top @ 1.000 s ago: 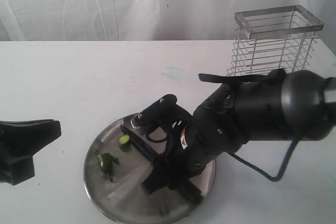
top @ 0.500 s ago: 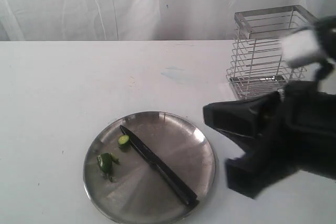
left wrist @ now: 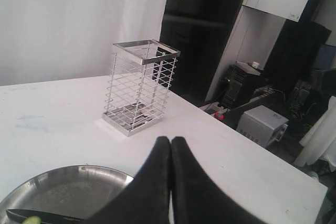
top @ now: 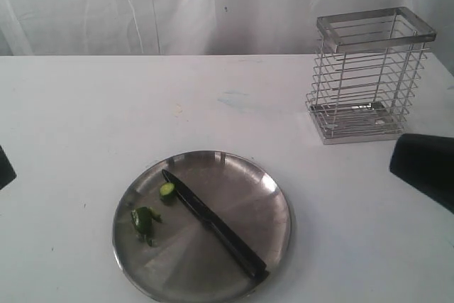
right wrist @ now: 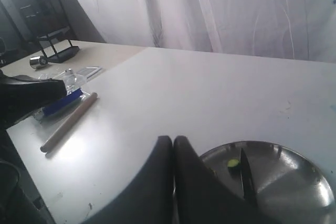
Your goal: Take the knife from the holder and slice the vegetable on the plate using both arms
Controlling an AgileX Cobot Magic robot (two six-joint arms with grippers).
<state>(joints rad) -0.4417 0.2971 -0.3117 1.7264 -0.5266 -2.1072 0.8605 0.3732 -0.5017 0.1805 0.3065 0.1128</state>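
Your knife point(top: 213, 225) lies loose across plate point(top: 273, 196), tip at 10 o'clock, handle at 5. Vegetable point(top: 145, 221) pieces sit at 9. Holder point(top: 369, 76) empty. Left gripper point(left wrist: 171, 148) and right gripper point(right wrist: 173, 148) both clenched, holding nothing. Risk: bump plate, knife slides off rim.

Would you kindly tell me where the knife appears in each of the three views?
Exterior: knife lies diagonally across the plate.
Left wrist: only a blade end shows at the bottom edge.
Right wrist: blade on the plate, beside the fingers.
Shared landmark: the plate.
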